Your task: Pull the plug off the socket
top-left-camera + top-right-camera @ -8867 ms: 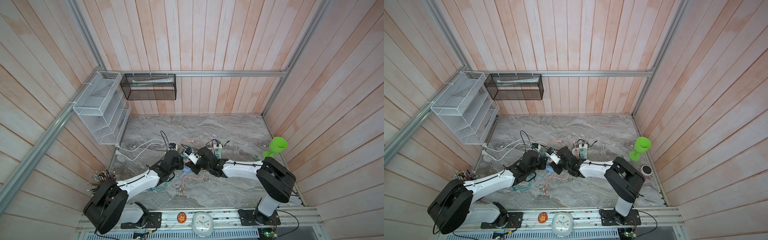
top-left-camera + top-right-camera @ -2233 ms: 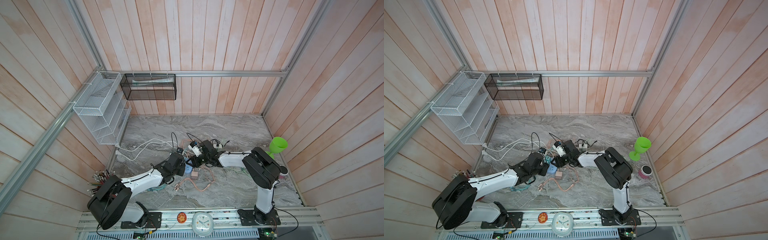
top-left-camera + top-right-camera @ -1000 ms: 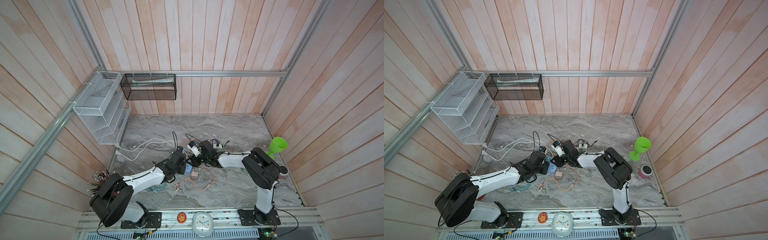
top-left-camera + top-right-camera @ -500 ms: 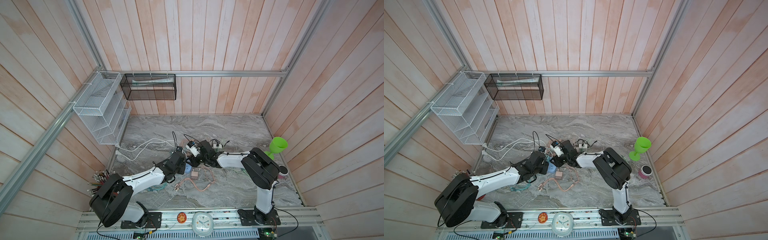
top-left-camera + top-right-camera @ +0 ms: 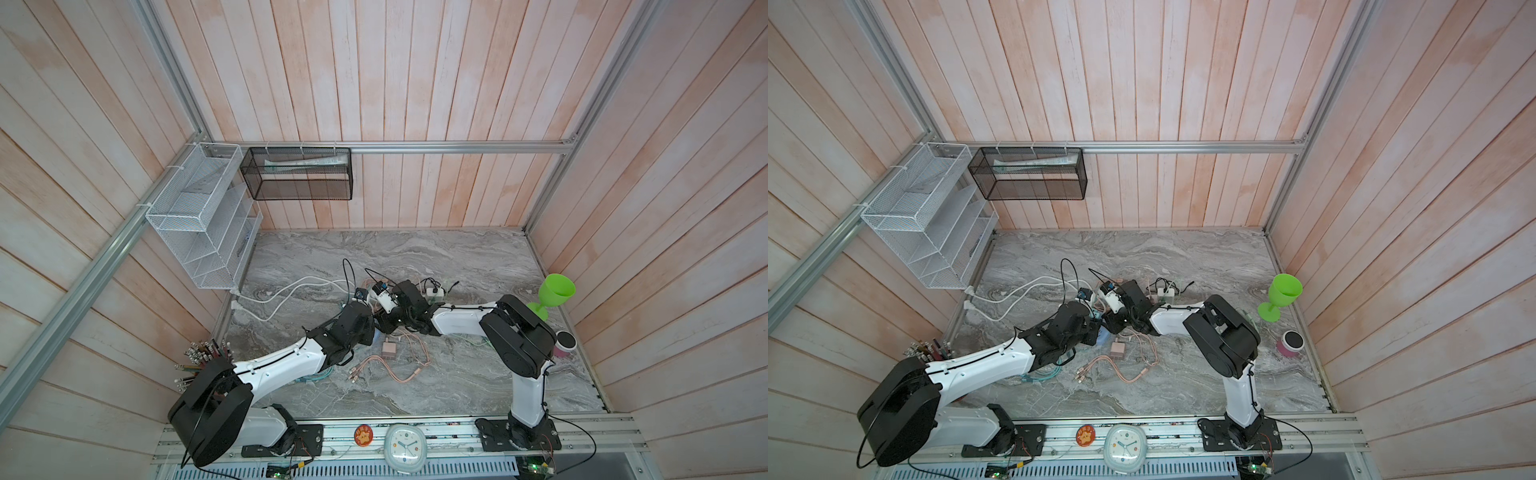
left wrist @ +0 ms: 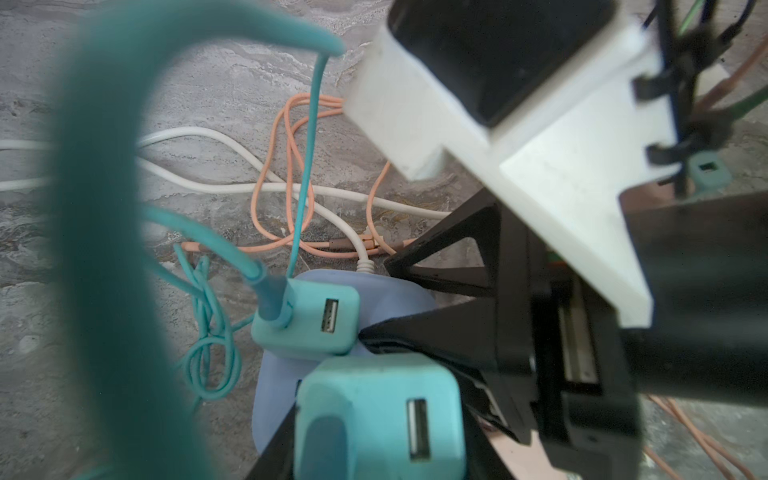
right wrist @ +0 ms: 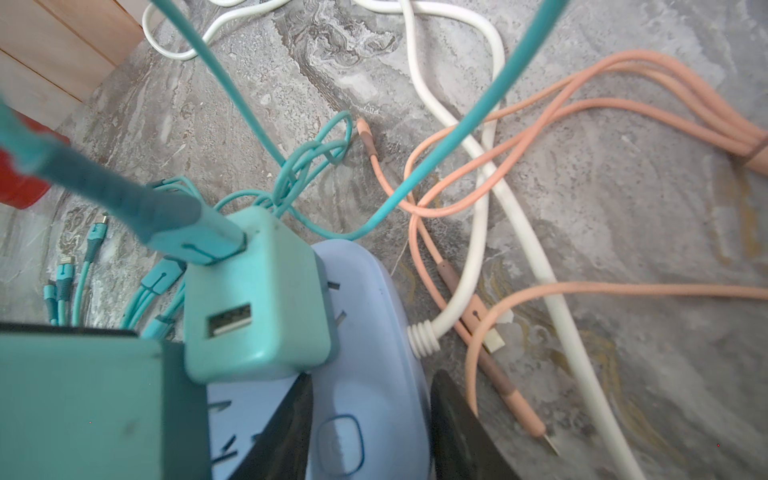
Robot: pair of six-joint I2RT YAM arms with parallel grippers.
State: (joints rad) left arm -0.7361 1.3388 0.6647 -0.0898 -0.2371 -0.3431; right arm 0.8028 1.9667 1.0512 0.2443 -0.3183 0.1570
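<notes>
Two grippers meet near the middle of the marble table (image 5: 415, 257). We see the left gripper (image 6: 376, 415) clamped on the nearer teal plug (image 6: 357, 399), its black fingers (image 6: 274, 461) hugging the plug's sides. The right gripper (image 7: 368, 432) straddles one edge of the pale blue power strip (image 7: 365, 299). We find a second teal charger (image 7: 257, 299) seated in the strip just beside the gripped plug, with a teal cable in its top port. Whether the gripped plug's pins are clear of the socket we cannot tell (its body hides them). A white cord (image 7: 469, 270) leaves the strip's end and crosses the peach cables (image 7: 582, 108).
</notes>
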